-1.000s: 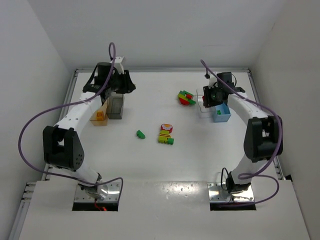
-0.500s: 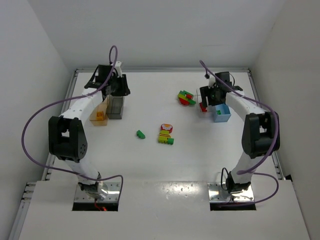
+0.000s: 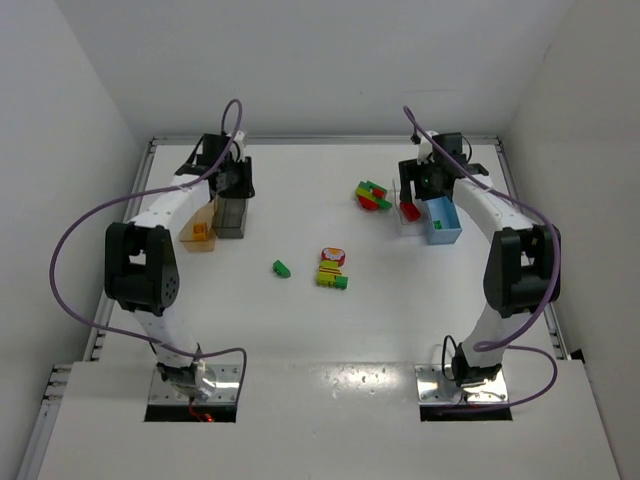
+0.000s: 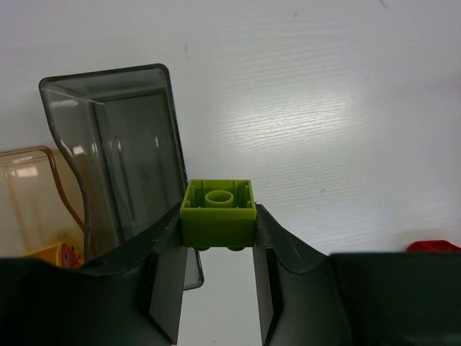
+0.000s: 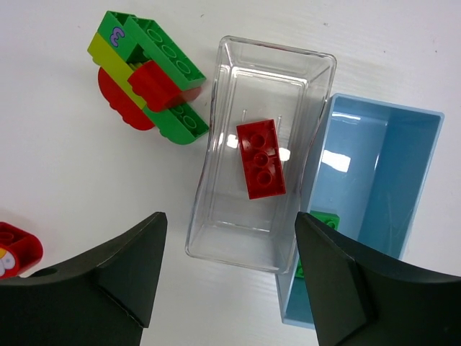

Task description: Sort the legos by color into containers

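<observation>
Pinching lime brick (image 4: 218, 215), hollow underside showing

Two bins (image 3: 231, 205) sit side by side far left on the tabletop (image 3: 300, 330), two more bins (image 3: 443, 226) far right. A brick (image 5: 260, 158) lies in the inner right bin, a cluster (image 5: 148, 79) just left of it.

left tool (image 4: 218, 225) clamped on lime brick (image 4: 218, 209) | right tool (image 5: 230, 218) spread wide

White tbl (image 3: 300, 320), gray walls (image 3: 300, 60)
</observation>
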Robot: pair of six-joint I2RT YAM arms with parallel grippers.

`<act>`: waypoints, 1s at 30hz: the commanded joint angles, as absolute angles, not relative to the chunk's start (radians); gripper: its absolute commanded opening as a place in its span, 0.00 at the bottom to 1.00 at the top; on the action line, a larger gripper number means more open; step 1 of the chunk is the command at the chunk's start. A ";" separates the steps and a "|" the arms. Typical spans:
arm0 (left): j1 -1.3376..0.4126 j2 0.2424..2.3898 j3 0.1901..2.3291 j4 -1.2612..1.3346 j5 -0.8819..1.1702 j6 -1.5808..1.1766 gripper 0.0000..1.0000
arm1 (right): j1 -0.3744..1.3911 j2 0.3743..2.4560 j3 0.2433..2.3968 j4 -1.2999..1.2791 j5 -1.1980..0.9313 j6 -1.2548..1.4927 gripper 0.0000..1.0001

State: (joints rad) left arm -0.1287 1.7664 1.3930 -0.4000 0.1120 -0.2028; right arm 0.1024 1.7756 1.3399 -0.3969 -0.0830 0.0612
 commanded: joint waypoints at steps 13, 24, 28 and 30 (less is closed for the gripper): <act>-0.086 1.875 1.513 -0.469 -0.091 -0.184 0.35 | 0.109 1.706 1.338 -0.388 -0.112 0.072 0.72; -0.077 1.787 1.436 -0.405 0.049 -0.146 0.76 | 0.118 1.706 1.338 -0.388 -0.130 0.072 0.72; -0.090 1.660 1.368 -0.364 0.202 -0.091 0.76 | 0.118 1.697 1.324 -0.388 -0.150 0.063 0.72; -0.133 1.603 1.303 -0.364 0.236 -0.058 0.76 | 0.118 1.697 1.313 -0.388 -0.184 0.063 0.72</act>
State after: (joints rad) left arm -0.0959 1.7348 1.3445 -0.4171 0.1093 -0.1169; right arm 0.1139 1.7428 1.3273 -0.4004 -0.1345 0.0605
